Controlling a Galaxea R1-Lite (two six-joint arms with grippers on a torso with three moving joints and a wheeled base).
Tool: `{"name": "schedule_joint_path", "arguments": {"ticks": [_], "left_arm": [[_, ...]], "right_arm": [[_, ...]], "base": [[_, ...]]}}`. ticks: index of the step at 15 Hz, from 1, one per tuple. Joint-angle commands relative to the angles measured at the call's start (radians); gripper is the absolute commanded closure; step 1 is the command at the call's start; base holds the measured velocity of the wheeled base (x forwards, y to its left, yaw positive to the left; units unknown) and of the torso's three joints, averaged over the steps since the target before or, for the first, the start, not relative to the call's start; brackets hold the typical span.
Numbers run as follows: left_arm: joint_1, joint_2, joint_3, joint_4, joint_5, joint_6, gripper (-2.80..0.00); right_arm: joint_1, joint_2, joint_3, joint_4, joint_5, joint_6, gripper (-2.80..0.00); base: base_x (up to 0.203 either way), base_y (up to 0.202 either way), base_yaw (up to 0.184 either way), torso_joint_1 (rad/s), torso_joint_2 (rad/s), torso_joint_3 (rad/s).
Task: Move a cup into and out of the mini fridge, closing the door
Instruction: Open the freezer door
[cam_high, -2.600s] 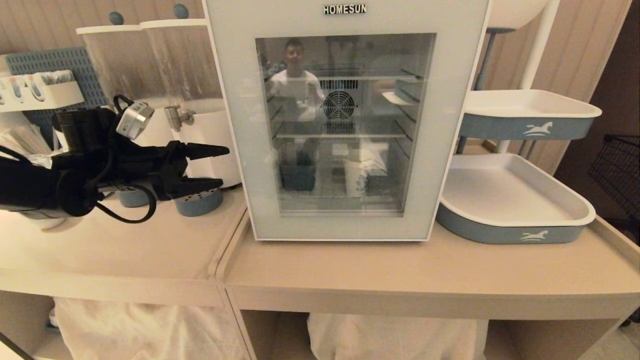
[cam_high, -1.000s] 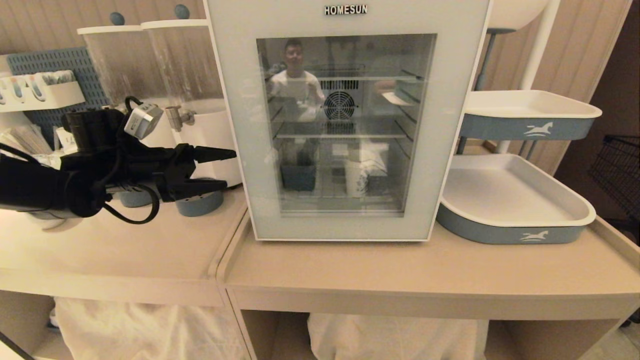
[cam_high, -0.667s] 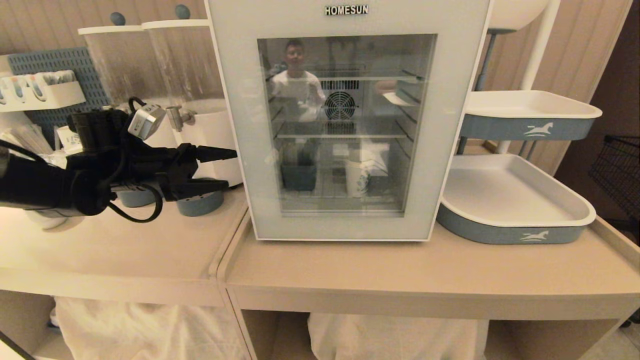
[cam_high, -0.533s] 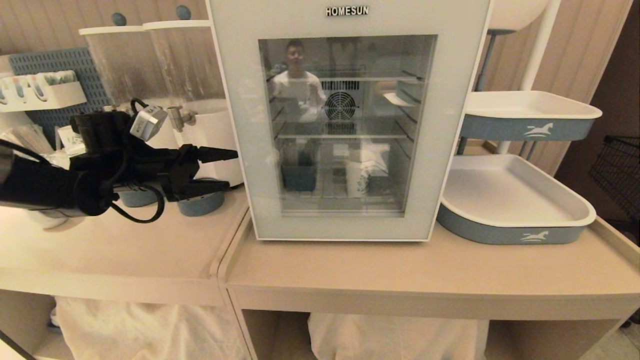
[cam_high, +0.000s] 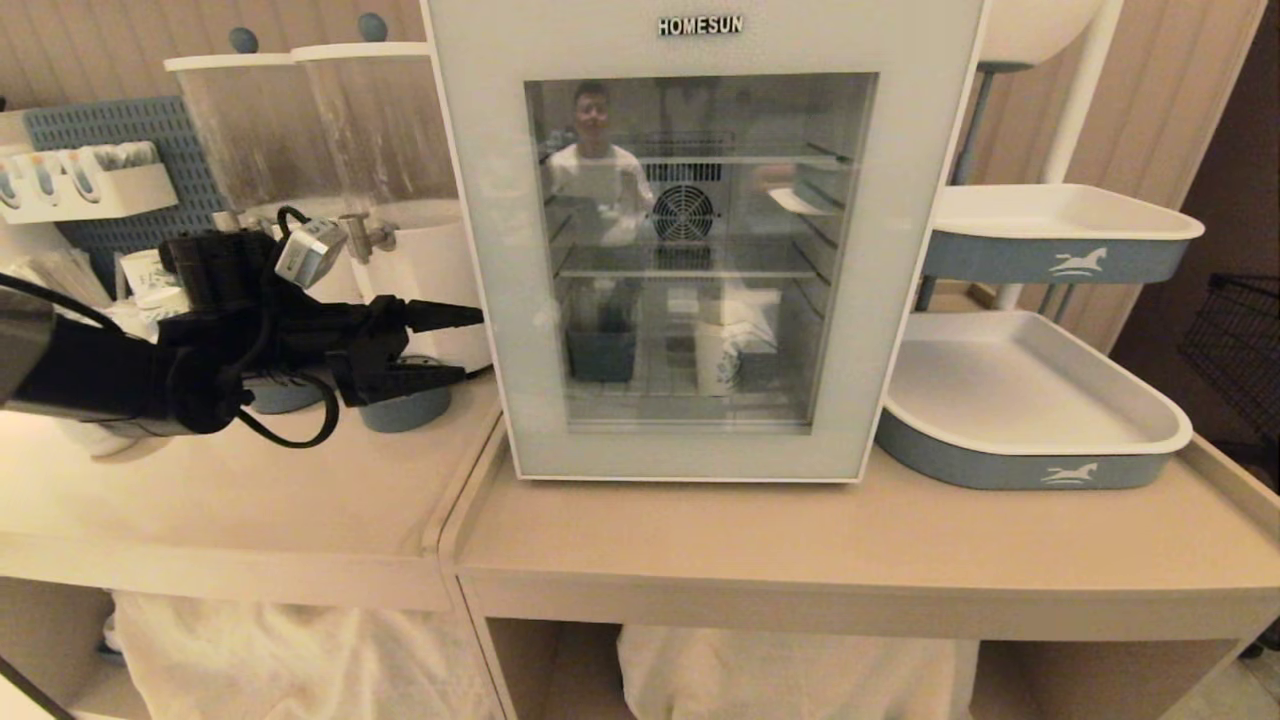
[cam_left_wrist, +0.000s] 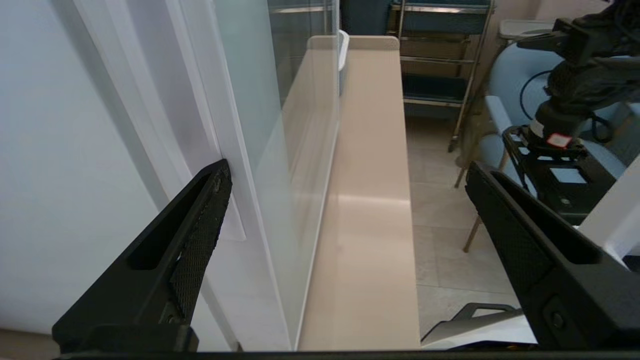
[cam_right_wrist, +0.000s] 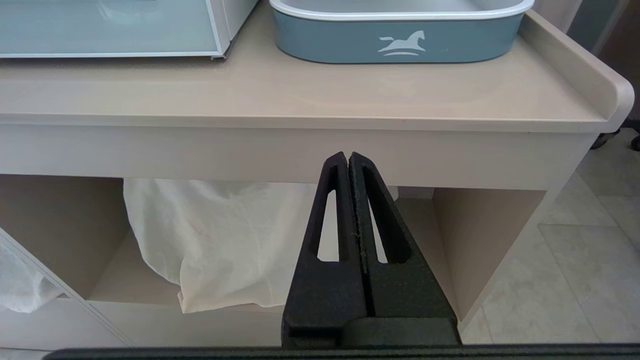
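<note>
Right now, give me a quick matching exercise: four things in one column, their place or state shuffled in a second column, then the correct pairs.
Things:
1. the cup
2. the door
3. left hand
4. right hand

Place or state:
A. closed
B. open, at the fridge's left edge
C. shut, holding nothing, below the countertop
D. inside the mini fridge, behind the glass

Pairs: 1-D, 2-A, 3-B, 4-C

The white mini fridge (cam_high: 700, 240) has its glass door (cam_high: 690, 420) closed, the cup (cam_high: 716, 358) upright inside.
</note>
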Motion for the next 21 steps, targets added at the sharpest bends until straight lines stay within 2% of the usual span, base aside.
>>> {"name": "schedule_joint_path", "arguments": {"ticks": [1, 10, 21], "left_arm": [[-0.007, 0.015, -0.011, -0.002, -0.011, -0.006, -2.8], [-0.01, 0.017, -0.022, -0.004, -0.011, -0.041, -2.8], [0.022, -0.02, 0.052, -0.006, -0.011, -0.046, -2.8]], "right_arm": [[0.0, 0.001, 0.0, 0.002, 0.001, 0.0, 0.0], [0.0, 0.0, 0.0, 0.003, 0.002, -0.002, 0.0], [0.0, 0.001, -0.008, 0.034, 0.005, -0.014, 0.0]], "base": [[0.0, 0.0, 0.0, 0.0, 0.0, 0.0], [0.0, 0.0, 0.0, 0.0, 0.0, 0.0], [0.0, 0.0, 0.0, 0.0, 0.0, 0.0]]}}
